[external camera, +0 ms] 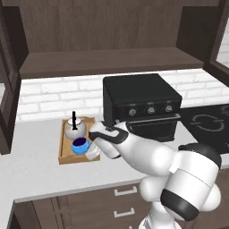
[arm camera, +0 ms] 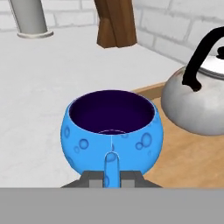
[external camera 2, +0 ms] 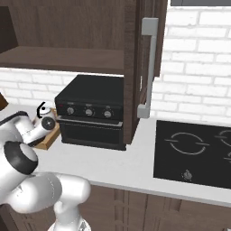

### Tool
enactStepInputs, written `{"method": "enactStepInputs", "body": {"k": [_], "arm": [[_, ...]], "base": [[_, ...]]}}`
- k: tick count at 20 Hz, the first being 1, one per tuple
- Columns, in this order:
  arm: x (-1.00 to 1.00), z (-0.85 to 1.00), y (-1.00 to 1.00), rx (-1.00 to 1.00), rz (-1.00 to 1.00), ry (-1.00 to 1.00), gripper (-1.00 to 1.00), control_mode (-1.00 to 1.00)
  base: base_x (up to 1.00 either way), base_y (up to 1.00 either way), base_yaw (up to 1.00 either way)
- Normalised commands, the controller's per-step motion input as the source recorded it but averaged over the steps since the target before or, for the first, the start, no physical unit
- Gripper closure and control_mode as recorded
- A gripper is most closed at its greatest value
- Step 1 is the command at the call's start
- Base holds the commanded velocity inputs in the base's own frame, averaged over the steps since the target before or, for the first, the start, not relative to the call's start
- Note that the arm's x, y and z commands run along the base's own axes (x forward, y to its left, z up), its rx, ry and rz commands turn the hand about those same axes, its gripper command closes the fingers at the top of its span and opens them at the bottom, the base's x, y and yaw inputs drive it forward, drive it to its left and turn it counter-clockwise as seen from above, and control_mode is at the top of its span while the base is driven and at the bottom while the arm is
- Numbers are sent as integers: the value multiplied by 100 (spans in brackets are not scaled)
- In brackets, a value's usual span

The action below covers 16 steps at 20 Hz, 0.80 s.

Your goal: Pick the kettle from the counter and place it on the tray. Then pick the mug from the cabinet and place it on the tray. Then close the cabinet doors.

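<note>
A light-wood tray [external camera: 67, 157] lies on the pale counter [external camera: 36, 174], left of the black oven box. The silvery kettle [external camera: 74, 129] with its black upright handle stands at the tray's back end; the hand view shows the kettle [arm camera: 197, 105] at the right. The blue mug [external camera: 79, 146] is at the tray's front part, right beside the kettle. My gripper [arm camera: 110, 179] is shut on the mug's [arm camera: 111, 131] handle, its fingertips [arm camera: 91, 178] either side. I cannot tell whether the mug rests on the tray [arm camera: 192, 153] or hangs just above it. The cabinet [external camera: 112, 62] above stands open.
A black oven-like box [external camera: 141, 105] with knobs sits right of the tray, close to my forearm. A cabinet door [external camera 2: 135, 67] with a silver bar handle hangs open above the counter's middle; another door [external camera: 6, 89] is open at far left. A black cooktop [external camera 2: 194, 153] lies to the right.
</note>
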Motion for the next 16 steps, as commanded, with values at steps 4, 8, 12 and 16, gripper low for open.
{"method": "enactStepInputs", "body": {"k": [4, 8, 12, 16], "arm": [[36, 0, 0, 3, 1, 0, 100, -100], [28, -18, 0, 0, 0, 0, 100, -100], [6, -37, 5, 0, 0, 1, 100, -100], [9, -27, 3, 0, 0, 0, 100, -100]], "base": [[0, 0, 0], [0, 0, 0], [0, 0, 0], [0, 0, 0]]}}
